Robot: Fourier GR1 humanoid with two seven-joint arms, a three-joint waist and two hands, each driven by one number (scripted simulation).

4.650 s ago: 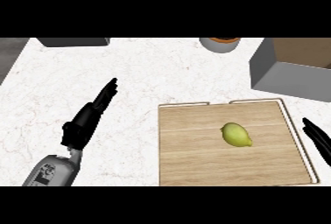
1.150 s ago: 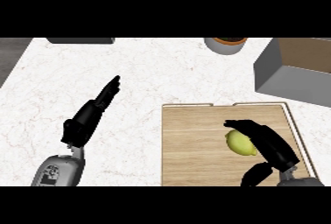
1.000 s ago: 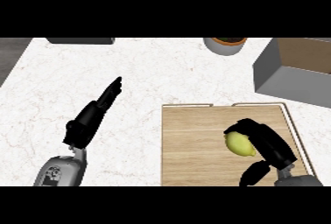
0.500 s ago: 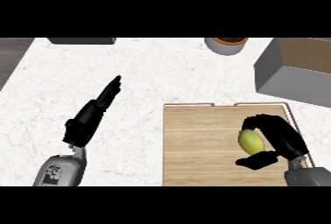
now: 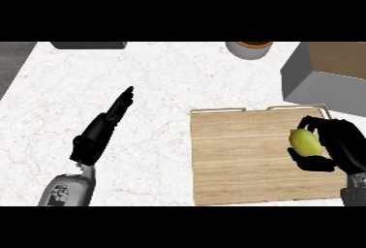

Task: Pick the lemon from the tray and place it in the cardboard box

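Lemon [image 5: 305, 142], yellow-green, long axis slanting diagonally in the head view from upper left to lower right, at the right-hand margin of the tray [image 5: 243, 160]. It sits inside the curl of the right hand [image 5: 336, 147]: fingers wrap over its upper end and right flank, the thumb closes beneath it. Whether the fruit has cleared the wood cannot be told from this angle.

Governing relation for the coming move: the cardboard box [image 5: 328, 72] lies up and slightly right of the held lemon, just beyond the tray's far right corner, its open top partly cut by the frame edge. The right hand is by far the nearer to it, so the carry is judged to be a short travel away from the robot, with enough lift to pass the box's grey wall.

Left hand [image 5: 103, 128]: fingers straight, holding nothing, resting over the marbled surface [image 5: 178, 82] well to the left of the tray.

No brand, label or legible writing appears anywhere.
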